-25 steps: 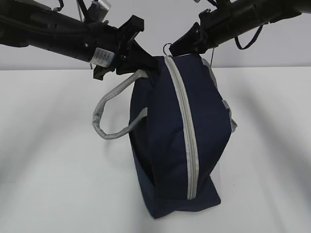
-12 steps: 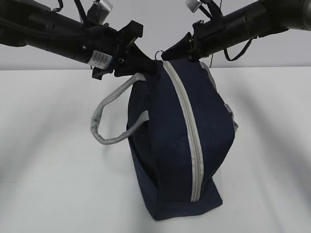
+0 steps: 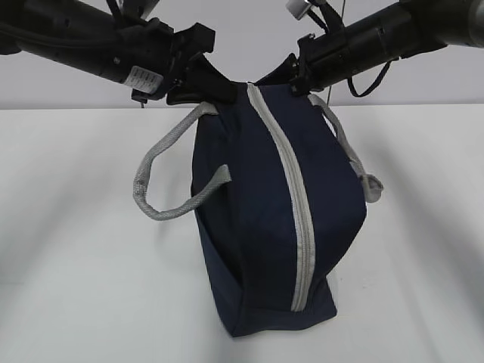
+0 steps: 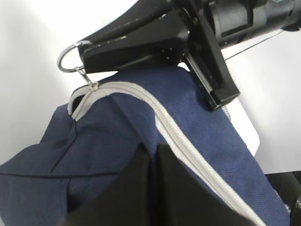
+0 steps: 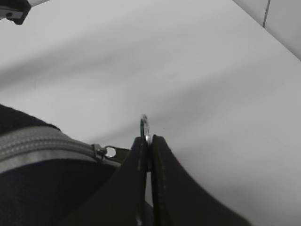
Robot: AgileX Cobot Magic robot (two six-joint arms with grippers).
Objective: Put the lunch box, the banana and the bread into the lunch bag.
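1. Navy-blue fabric lunch bag [image 3: 265, 219] with grey zipper [image 3: 291, 189] stands on white table [image 3: 76, 249], zipped.
2. Left gripper [image 4: 153, 155] jaws clamped on bag fabric at 11 o'clock of the top.
3. Right gripper [image 5: 149, 141] jaws pinch metal ring pull [image 5: 145, 126] at 1 o'clock.
4. Soft, floppy, probably light; hold the fabric taut and pull by the ring.

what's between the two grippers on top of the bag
In the left wrist view, the grey zipper end, its metal ring pull and navy fabric of the lunch bag.

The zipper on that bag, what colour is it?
Light grey, against the navy-blue lunch bag. The zipper shows best in the exterior view.
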